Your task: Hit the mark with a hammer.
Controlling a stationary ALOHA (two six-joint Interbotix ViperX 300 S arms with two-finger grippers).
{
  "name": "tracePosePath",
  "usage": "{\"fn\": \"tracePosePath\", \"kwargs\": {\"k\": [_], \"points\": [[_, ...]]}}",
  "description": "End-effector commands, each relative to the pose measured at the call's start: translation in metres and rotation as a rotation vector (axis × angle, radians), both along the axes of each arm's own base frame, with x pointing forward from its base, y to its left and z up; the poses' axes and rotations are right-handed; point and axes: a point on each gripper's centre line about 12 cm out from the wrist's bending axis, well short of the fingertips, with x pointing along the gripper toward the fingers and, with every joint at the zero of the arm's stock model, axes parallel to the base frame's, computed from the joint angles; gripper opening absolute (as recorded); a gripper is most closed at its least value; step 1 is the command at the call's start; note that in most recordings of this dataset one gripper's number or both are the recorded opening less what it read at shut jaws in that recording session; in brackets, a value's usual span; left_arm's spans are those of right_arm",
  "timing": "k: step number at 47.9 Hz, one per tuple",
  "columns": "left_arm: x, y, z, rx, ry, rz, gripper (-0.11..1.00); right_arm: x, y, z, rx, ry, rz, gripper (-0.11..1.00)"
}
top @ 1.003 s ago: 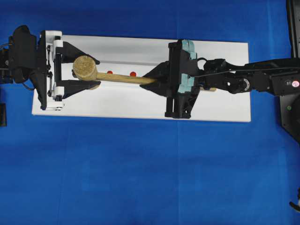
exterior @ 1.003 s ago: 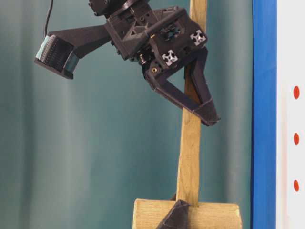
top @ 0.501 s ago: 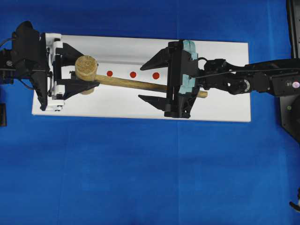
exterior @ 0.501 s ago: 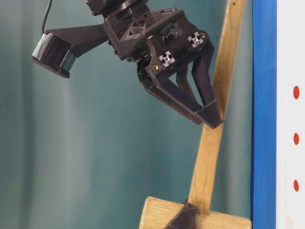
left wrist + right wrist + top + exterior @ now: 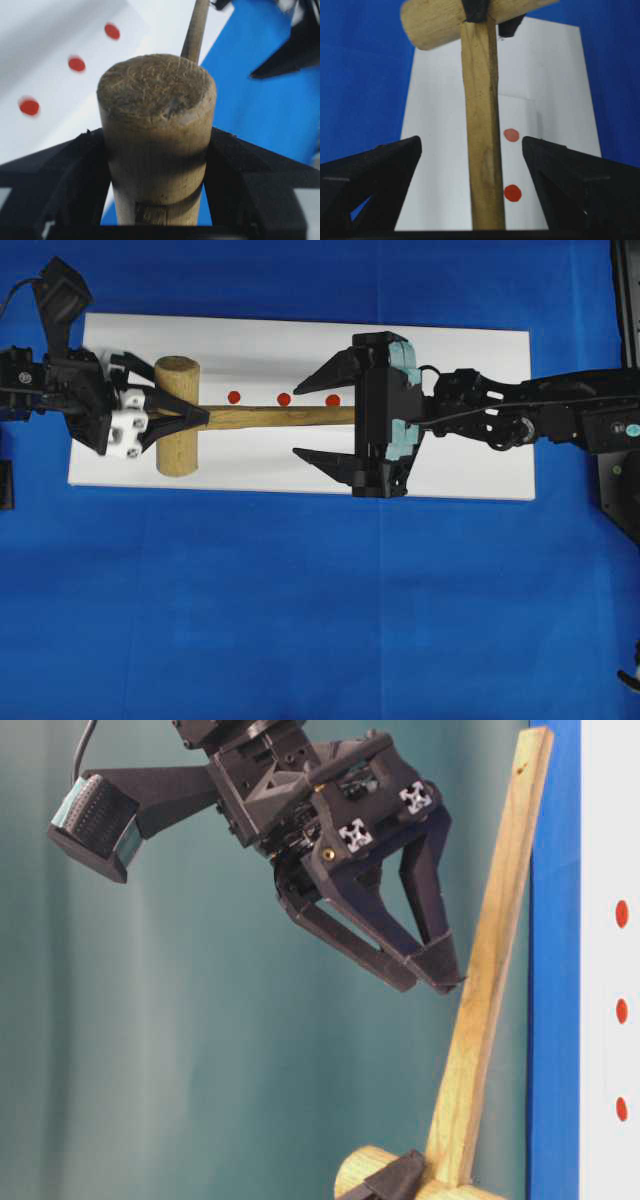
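A white sheet (image 5: 450,350) with three red dots (image 5: 283,398) lies on a blue desk (image 5: 300,620). The left gripper (image 5: 185,416) has its jaws clamped on the head of the hammer (image 5: 178,390); the handle runs right across the sheet. The right gripper (image 5: 305,420) has its jaws wide open just short of the handle, holding nothing. Held only by the head, the hammer might twist or slip during a swing.
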Motion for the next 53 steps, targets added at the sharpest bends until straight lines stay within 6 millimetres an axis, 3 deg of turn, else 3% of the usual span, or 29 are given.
{"fn": "tracePosePath", "kwargs": {"k": [1, 14, 37, 39, 50, 53], "points": [[0.004, -0.001, 0.021, -0.097, -0.08, 0.039, 0.46, 0.003, 0.0, 0.019, -0.014, -0.054, 0.002, 0.89], [-0.005, -0.008, 0.028, -0.287, -0.128, 0.09, 0.46, 0.004, 0.001, 0.014, -0.037, -0.039, 0.019, 0.89], [-0.006, -0.02, 0.028, -0.296, -0.111, 0.051, 0.46, 0.013, 0.0, -0.005, -0.063, 0.006, 0.031, 0.84], [-0.005, -0.02, 0.029, -0.296, -0.115, 0.051, 0.46, 0.013, 0.0, -0.006, -0.062, 0.01, 0.032, 0.78], [-0.006, -0.023, 0.031, -0.286, -0.12, 0.035, 0.46, 0.012, 0.0, -0.01, -0.065, 0.025, 0.038, 0.12], [-0.006, -0.024, 0.031, -0.289, -0.117, 0.033, 0.46, 0.012, 0.0, -0.01, -0.067, 0.024, 0.039, 0.06]]}}
